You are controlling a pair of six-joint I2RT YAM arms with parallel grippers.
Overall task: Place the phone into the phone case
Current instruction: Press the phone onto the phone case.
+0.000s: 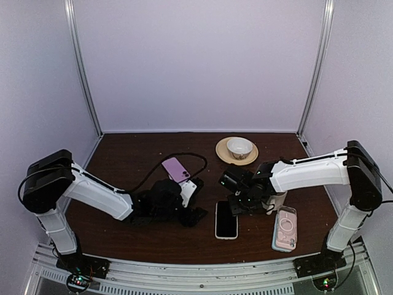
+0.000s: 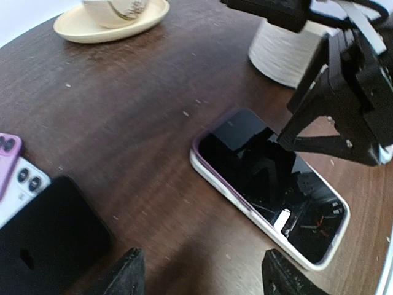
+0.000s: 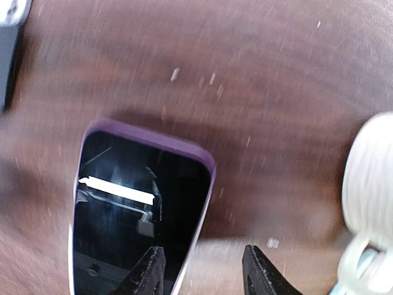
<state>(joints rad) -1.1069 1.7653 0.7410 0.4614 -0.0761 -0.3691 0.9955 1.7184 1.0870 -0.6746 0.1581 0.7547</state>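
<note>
A dark-screened phone (image 1: 226, 219) lies face up on the brown table between the two arms. Its edge is purple (image 3: 147, 136), and a pale case rim (image 2: 245, 212) runs along its long side; the phone appears to sit inside it. My right gripper (image 3: 202, 270) hovers open over the phone's top right corner, one fingertip (image 3: 147, 270) above the screen and the other above bare table. From the left wrist view it (image 2: 344, 104) stands just beyond the phone (image 2: 270, 178). My left gripper (image 2: 206, 276) is open and empty, low over the table beside the phone's left side.
A pinkish clear case with a white ring (image 1: 284, 228) lies at the right front. A white cylinder (image 2: 288, 55) stands behind the right gripper. A cup on a saucer (image 1: 237, 149) is at the back. A purple phone (image 1: 176, 169), a cable and a black slab (image 2: 43, 239) sit left.
</note>
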